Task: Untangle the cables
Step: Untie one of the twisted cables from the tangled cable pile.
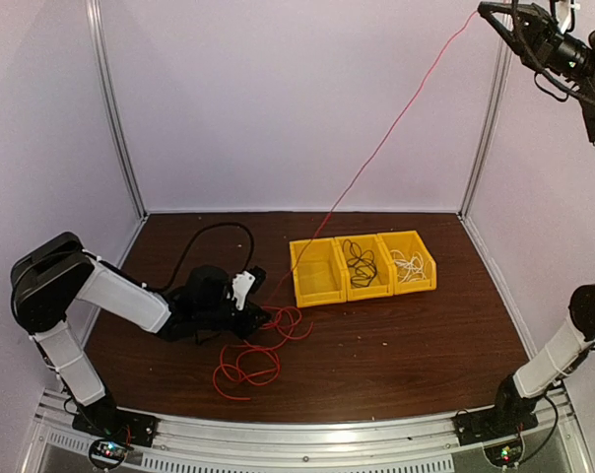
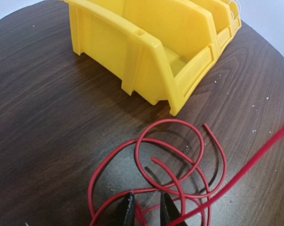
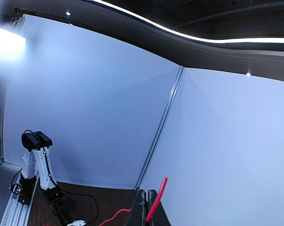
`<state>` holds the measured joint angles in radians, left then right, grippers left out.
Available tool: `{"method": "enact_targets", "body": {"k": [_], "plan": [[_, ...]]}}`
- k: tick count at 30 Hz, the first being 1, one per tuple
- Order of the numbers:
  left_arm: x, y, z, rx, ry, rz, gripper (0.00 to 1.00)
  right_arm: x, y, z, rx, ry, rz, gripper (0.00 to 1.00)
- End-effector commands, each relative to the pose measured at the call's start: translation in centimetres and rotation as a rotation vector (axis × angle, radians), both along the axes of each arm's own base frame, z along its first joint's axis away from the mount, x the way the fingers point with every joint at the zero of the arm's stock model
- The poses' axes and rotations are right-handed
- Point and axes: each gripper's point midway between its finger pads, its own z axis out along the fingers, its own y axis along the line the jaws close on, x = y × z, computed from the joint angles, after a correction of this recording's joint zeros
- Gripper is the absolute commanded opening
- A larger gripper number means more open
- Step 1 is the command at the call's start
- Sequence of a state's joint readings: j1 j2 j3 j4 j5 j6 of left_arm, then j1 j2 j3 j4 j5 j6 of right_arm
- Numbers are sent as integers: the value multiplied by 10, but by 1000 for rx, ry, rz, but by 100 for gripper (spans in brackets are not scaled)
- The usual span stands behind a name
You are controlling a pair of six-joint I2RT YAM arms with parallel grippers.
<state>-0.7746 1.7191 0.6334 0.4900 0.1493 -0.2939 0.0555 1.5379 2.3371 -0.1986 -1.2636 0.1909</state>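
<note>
Cables look about two-thirds sorted: the black cable (image 1: 360, 262) lies in the middle of the yellow bins (image 1: 312, 245) and the white cable (image 1: 410, 266) in the right one. The red cable (image 1: 248, 365) lies looped on the table (image 1: 426, 345) before the empty left bin, with one strand rising high above the bins to the right gripper (image 3: 146, 203), which is clamped on its end. Only the left wrist view shows the left gripper (image 2: 146, 212) a little apart astride a red strand, seemingly not pinching, while only the right wrist view shows the red tip poking out.

Red cable (image 1: 283, 320) looped, strand taut upward; black cable (image 1: 360, 264), white cable (image 1: 409, 266) seemingly binned.
</note>
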Motion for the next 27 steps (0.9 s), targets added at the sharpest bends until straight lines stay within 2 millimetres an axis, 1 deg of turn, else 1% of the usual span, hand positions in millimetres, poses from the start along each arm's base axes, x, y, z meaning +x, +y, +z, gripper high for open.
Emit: {"method": "enact_targets", "body": {"k": [1, 8, 11, 14, 16, 18, 20, 22, 24, 27], "plan": [[4, 18, 9, 65, -52, 65, 20, -27, -17, 14, 14, -45, 20, 0], [-11, 64, 5, 153, -54, 174, 19, -14, -38, 6, 33, -21, -110, 0], [-18, 80, 3, 167, -53, 218, 19, 0, -49, -1, 28, -7, -210, 0], [-22, 91, 7, 171, -52, 249, 20, 18, -59, -18, 5, 24, -308, 0], [-23, 93, 16, 158, -65, 256, 20, 31, -63, -35, -17, 56, -352, 0], [-24, 89, 34, 109, -109, 230, 23, 40, -66, -56, -44, 98, -379, 0], [-23, 88, 53, 56, -172, 228, 26, 43, -67, -78, -76, 142, -391, 0], [-21, 85, 74, 4, -234, 219, 29, 40, -67, -99, -117, 172, -396, 0], [-19, 74, 94, -49, -278, 183, 34, 37, -67, -118, -158, 186, -403, 0], [-19, 54, 120, -124, -325, 106, 41, 33, -66, -136, -179, 221, -403, 0]]}}
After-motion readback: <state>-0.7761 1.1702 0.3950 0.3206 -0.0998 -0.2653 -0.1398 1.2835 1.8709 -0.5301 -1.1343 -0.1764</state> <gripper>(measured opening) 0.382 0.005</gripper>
